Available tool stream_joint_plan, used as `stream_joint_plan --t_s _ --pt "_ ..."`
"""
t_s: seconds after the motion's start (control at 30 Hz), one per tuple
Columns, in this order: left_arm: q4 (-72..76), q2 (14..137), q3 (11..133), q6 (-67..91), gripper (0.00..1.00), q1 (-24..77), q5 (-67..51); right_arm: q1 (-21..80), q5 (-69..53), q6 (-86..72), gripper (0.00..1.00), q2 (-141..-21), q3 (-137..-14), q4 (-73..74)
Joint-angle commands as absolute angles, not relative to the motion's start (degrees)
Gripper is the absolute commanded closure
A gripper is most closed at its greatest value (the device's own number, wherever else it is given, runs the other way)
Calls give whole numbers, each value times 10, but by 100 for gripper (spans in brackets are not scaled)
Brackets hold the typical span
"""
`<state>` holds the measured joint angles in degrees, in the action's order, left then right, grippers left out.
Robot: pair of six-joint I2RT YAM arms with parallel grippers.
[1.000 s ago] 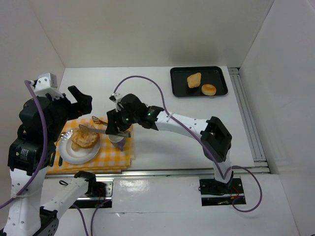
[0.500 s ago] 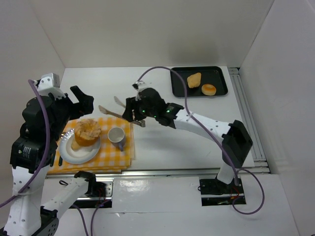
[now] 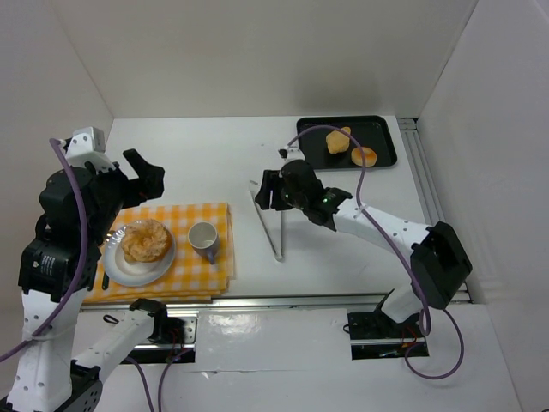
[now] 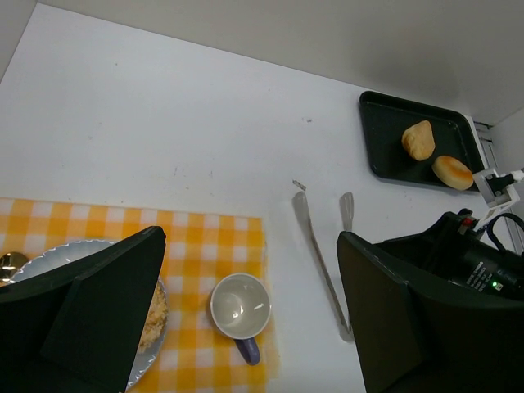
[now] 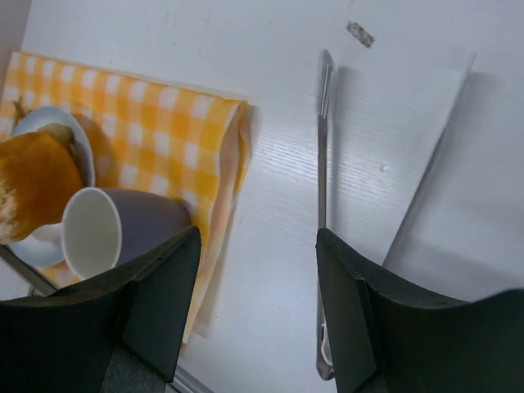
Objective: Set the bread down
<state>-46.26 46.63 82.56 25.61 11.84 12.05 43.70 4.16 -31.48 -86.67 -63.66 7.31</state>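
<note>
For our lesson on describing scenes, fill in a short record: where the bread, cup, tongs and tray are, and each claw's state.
Bread: on the white plate, on the checked cloth
Cup: on the cloth, beside the plate
Tongs: flat on the table, unheld
Tray: holds two rolls
Left claw: open
Right claw: open, over the tongs

Bread [image 3: 143,241]: down on the plate [image 3: 116,268], out of the tongs [image 3: 273,225].
Tongs: released, flat on the table [image 3: 343,275].
Right gripper [image 5: 258,237]: shifted right, off the checked cloth [image 3: 214,270].
</note>
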Motion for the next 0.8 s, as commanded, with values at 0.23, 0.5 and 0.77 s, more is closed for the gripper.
stream_joint_plan --t_s 0.23,0.5,0.77 --pt "-436 464 824 254 1 120 108 404 105 -298 29 -844 -593 92" --pt "-436 464 818 254 1 120 102 362 393 -372 0 -832 -610 235" --pt "-431 459 806 254 1 120 102 337 500 -408 0 -827 -592 335"
